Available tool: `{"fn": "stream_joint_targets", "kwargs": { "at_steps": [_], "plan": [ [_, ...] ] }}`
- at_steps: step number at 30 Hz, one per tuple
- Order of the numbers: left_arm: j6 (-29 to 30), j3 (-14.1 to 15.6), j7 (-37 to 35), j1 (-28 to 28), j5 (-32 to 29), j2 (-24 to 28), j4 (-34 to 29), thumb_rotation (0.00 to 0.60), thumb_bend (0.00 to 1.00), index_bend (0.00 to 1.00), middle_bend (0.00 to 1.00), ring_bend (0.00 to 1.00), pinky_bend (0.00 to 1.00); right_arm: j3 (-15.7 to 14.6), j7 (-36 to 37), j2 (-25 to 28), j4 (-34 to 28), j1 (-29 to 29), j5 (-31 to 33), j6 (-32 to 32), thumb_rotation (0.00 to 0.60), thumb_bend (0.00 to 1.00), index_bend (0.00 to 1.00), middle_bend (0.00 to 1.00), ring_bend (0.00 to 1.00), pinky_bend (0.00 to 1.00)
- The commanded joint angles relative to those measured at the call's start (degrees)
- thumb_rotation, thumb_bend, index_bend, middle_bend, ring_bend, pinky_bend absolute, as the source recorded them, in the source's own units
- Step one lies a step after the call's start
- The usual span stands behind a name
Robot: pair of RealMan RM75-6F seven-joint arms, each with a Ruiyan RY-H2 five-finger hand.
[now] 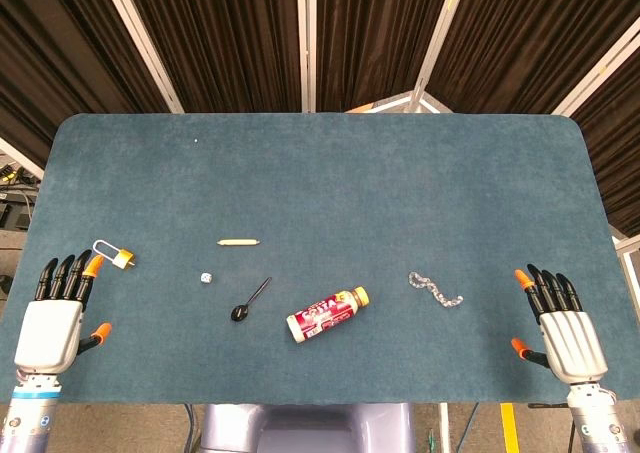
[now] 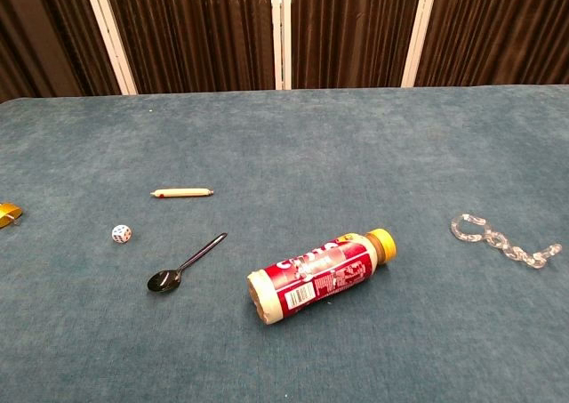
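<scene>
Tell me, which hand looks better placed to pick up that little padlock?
The left hand, probably: its fingertips lie right beside the padlock, while the right hand rests at the table's opposite end.

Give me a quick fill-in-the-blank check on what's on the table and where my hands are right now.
1. The red bottle lies on its ____, yellow cap toward the right hand.
2. The thing nearest the left hand is the ____.
3. The black spoon lies between the bottle and the white ____.
4. Both hands are ____, holding nothing.

Missing words: side; padlock; die; open
</scene>
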Motion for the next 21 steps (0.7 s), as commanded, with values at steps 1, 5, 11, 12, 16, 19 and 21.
{"fn": "stream_joint_targets", "kwargs": {
  "at_steps": [1,5,11,12,16,19,21],
  "plan": [
    [-0.2,-0.1,0.0,0.0,-0.1,0.0,0.0,0.6,0.16,0.0,0.0,0.0,0.0,0.0,0.0,0.0,0.0,0.0,0.1,-0.1,0.6,0.06,0.0,0.0,0.0,0.0],
    [-1.1,-0.3,0.2,0.0,-0.5,-0.1,0.2,0.6,0.16,0.0,0.0,0.0,0.0,0.0,-0.1,-0.1,0.0,0.0,0.2,-0.1,0.6,0.06,0.0,0.0,0.0,0.0],
    [-4.0,-2.1,0.3,-1.1,-3.7,-0.5,0.0,0.6,0.16,0.0,0.0,0.0,0.0,-0.2,-0.1,0.1,-0.5,-0.1,-0.2,0.0,0.6,0.06,0.0,0.0,0.0,0.0],
    [-4.9,-2.6,0.7,-1.5,-4.7,-0.6,-0.2,0.6,0.17,0.02,0.0,0.0,0.0,-0.2,0.0,0.1,-0.6,-0.1,-0.1,-0.1,0.6,0.06,0.0,0.0,0.0,0.0],
    [-8.9,-5.4,3.9,-4.2,-9.5,-2.2,-0.3,0.6,0.21,0.13,0.0,0.0,0.0,-0.1,0.2,0.4,-0.8,0.1,-0.1,-0.1,0.6,0.06,0.0,0.0,0.0,0.0],
    [-11.5,-8.1,6.9,-6.8,-14.0,-4.9,0.2,0.6,0.25,0.22,0.0,0.0,0.0,-0.1,0.6,0.6,-1.0,0.1,-0.3,-0.1,0.6,0.06,0.0,0.0,0.0,0.0],
    [-12.9,-9.4,9.0,-8.1,-17.0,-6.5,0.4,0.6,0.27,0.26,0.0,0.0,0.0,-0.2,0.8,0.7,-0.9,0.0,-0.4,-0.1,0.6,0.06,0.0,0.0,0.0,0.0]
  ]
}}
